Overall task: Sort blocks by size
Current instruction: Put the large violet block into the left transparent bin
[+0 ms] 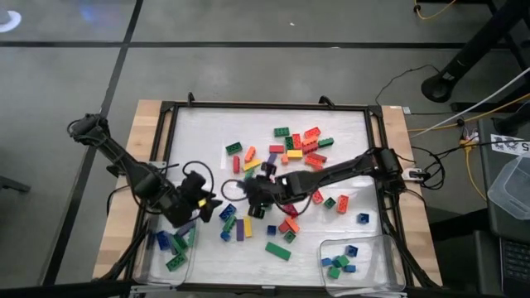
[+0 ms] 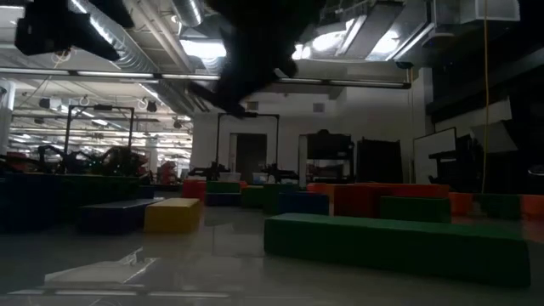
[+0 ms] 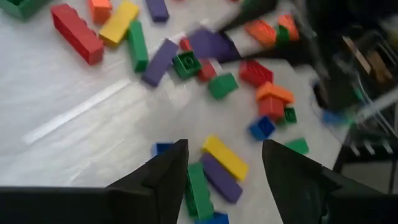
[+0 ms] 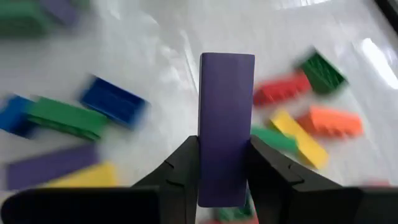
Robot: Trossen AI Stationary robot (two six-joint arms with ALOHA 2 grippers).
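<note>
The right claw (image 4: 224, 163) pinches a long purple block (image 4: 226, 124) between its fingers and holds it above the scattered blocks (image 1: 294, 149) in the middle of the white surface (image 1: 339, 124); in the high view this claw (image 1: 258, 199) sits near the centre of the pile. The left claw (image 3: 224, 171) has its fingers spread and holds nothing, hovering over a yellow block (image 3: 225, 157) and a purple one beside it, close to the left tray (image 1: 157, 263), which already holds several long blocks. The right tray (image 1: 377, 263) holds small square ones. The step in hand looks like carrying a long block to its bin; the next move probably calls for bringing the purple block to the left claw and handing it over, for the left arm to put in the left tray.
</note>
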